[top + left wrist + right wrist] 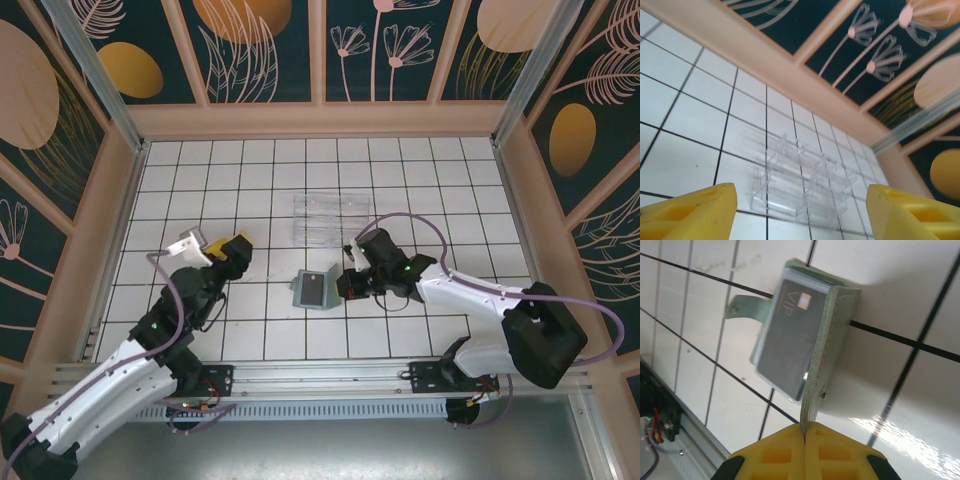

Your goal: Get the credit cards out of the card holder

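Note:
The grey-green card holder (313, 289) stands open on the tiles at mid-table, one flap raised. A black credit card (785, 345) marked VIP lies in its blue-grey inner pocket. My right gripper (804, 430) is shut on the edge of the raised flap of the card holder (837, 335), and in the top view the right gripper (345, 283) sits just right of it. My left gripper (232, 250) hovers to the left of the card holder, apart from it. In the left wrist view the left gripper (800, 220) is open, its yellow fingers (690, 212) wide apart with nothing between them.
A clear plastic tray (335, 215) lies on the tiles behind the card holder, and the same tray (805, 185) lies ahead of the left fingers. Wooden walls with patterned panels (320, 120) enclose the white tiled floor. A metal rail (320, 375) runs along the near edge.

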